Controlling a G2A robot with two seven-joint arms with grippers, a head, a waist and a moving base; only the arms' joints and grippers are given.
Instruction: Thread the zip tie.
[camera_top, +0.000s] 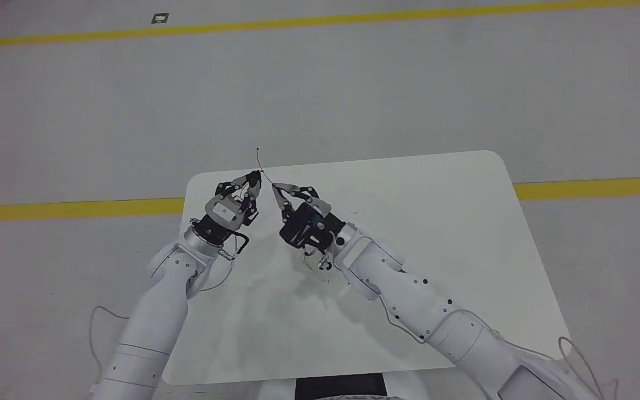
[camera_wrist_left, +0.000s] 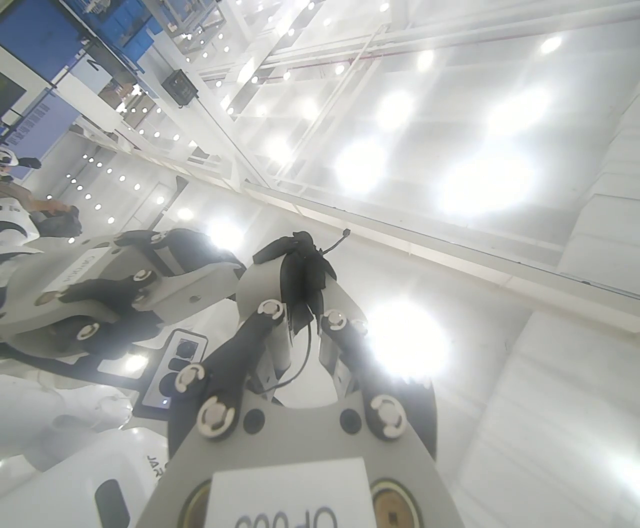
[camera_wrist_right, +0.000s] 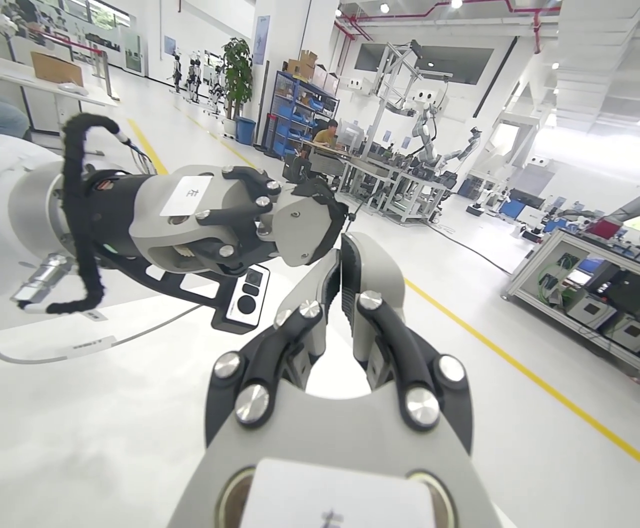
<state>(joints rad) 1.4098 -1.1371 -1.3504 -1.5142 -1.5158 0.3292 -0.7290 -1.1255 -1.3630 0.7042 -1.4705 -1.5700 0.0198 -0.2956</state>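
The thin black zip tie sticks up above the table's far left edge. My left gripper is shut on it. In the left wrist view the strap pokes out past the black-padded fingertips and its other end curls back between the fingers. My right gripper is tip to tip with the left one. In the right wrist view its pads are pressed together just below the left gripper and a short piece of tie. Whether anything lies between the right pads is hidden.
The white table has bare room to the right and front of both arms. Grey floor with yellow lines lies beyond the far edge, just behind the grippers.
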